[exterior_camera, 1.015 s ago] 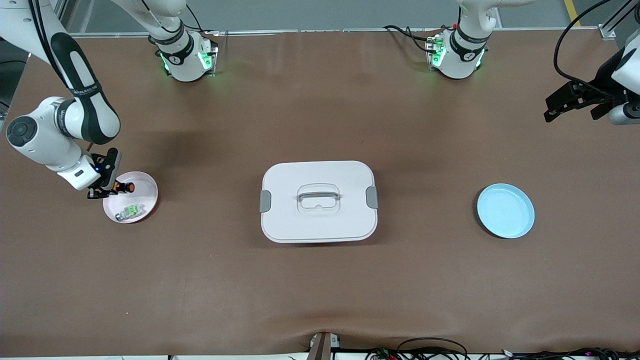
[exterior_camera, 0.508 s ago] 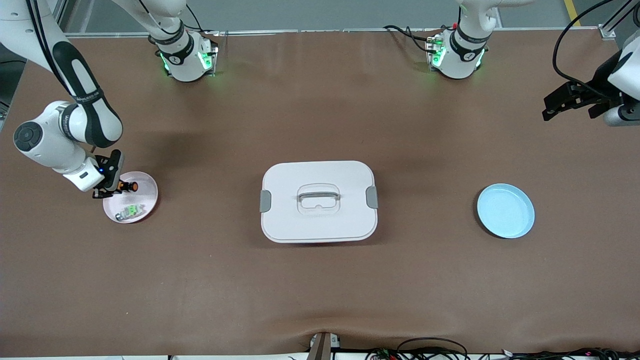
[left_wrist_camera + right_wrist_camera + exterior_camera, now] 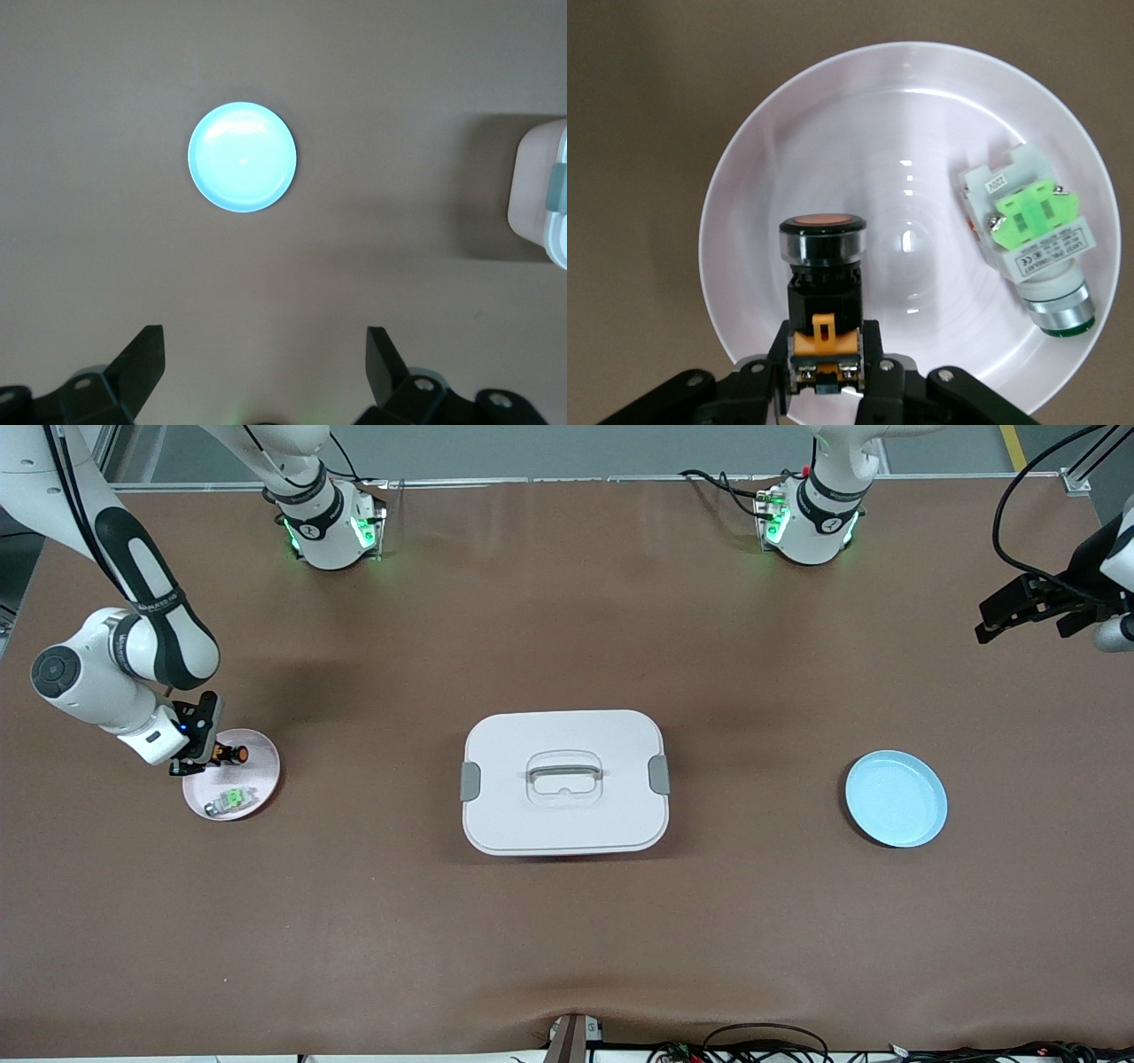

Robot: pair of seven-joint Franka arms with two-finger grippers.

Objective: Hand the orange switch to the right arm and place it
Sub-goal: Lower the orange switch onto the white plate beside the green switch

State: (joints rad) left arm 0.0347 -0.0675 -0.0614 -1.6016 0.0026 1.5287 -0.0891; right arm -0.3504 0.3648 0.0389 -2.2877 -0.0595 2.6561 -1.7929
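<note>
Now the right gripper (image 3: 197,757), clenched on the orange switch (image 3: 824,292), is easing lower over the pink plate (image 3: 261,766) near the right arm's table edge — placement looks close. Meanwhile the left gripper (image 3: 266,372) — released, empty — is drifting toward its own edge.

Matt cloth, glossy plastic
Brown table (image 3: 567,939) cover looks matt; pink plate (image 3: 833,133) shines glossy; orange switch (image 3: 823,274) and grey-green part (image 3: 1028,243) are smooth plastic.

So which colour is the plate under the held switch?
Pale pink plate, clearest in the right wrist view.
</note>
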